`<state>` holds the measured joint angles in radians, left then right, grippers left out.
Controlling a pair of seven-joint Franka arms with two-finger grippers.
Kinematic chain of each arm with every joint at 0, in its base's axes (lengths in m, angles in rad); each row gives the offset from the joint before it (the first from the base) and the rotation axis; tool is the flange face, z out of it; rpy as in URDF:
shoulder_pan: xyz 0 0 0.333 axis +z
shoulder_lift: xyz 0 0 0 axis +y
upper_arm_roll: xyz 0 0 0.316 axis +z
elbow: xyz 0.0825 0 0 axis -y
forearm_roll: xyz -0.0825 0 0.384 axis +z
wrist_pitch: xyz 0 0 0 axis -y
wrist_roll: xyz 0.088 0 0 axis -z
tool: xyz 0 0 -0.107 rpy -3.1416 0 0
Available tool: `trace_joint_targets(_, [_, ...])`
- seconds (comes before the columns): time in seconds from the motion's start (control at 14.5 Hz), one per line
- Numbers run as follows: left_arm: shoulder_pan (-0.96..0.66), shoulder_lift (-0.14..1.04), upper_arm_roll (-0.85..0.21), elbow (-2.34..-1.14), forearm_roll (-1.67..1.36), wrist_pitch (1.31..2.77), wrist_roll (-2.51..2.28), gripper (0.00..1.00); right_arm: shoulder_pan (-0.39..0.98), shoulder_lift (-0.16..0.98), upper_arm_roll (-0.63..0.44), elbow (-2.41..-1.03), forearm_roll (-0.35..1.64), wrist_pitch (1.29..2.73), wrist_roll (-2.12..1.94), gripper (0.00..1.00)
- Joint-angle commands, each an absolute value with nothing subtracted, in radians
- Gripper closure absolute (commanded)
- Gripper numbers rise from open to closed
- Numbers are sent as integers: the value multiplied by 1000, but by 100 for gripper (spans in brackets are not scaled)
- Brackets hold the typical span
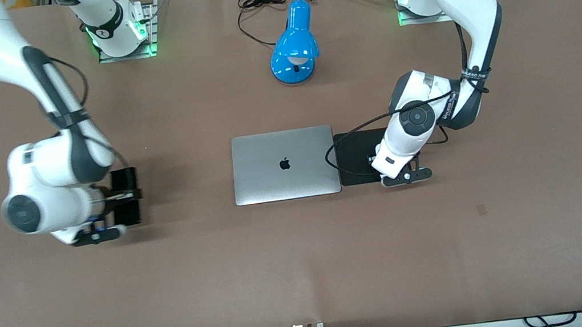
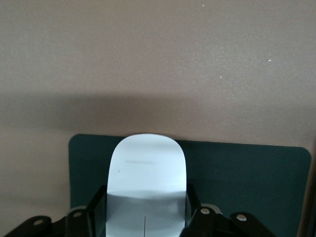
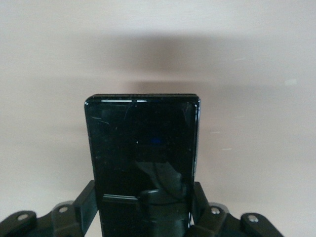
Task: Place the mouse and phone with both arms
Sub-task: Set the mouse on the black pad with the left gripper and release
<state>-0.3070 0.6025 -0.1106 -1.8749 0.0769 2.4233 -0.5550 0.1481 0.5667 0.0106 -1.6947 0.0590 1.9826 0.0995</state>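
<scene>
The white mouse (image 2: 146, 173) sits between the fingers (image 2: 96, 210) of my left gripper (image 2: 146, 215), which is opening, low over the black mouse pad (image 2: 247, 177). In the front view the left gripper (image 1: 388, 165) is over the mouse pad (image 1: 353, 154) beside the laptop, and the mouse is hidden under the hand. My right gripper (image 3: 143, 210) is shut on the black phone (image 3: 143, 148), raised over bare table. In the front view the right gripper (image 1: 120, 198) holds the phone (image 1: 125, 179) toward the right arm's end of the table.
A closed silver laptop (image 1: 283, 164) lies at the table's middle, touching the mouse pad. A blue desk lamp (image 1: 295, 42) with a black cable (image 1: 261, 2) lies farther from the front camera. The brown table (image 1: 306, 265) stretches toward the camera.
</scene>
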Motion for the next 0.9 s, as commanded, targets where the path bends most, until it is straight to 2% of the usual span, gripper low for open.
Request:
trace_joint_targets(0.0, [-310, 583, -110, -1875, 92, 2410, -592, 0, 245, 577, 2, -1704, 71, 2032, 225, 75])
trace_joint_targets(0.28, [-256, 509, -109, -1832, 92, 2243, -580, 0, 334, 591, 3, -1758, 71, 2156, 311, 73])
trace_joint_targets(0.55, [-149, 355, -110, -1761, 94, 2007, -479, 0, 376, 612, 5, -1789, 90, 2235, 340, 73])
trace_joint_targets(0.83, [-97, 282, -109, -1594, 83, 1691, -406, 0, 425, 623, 3, -1789, 104, 2247, 347, 72])
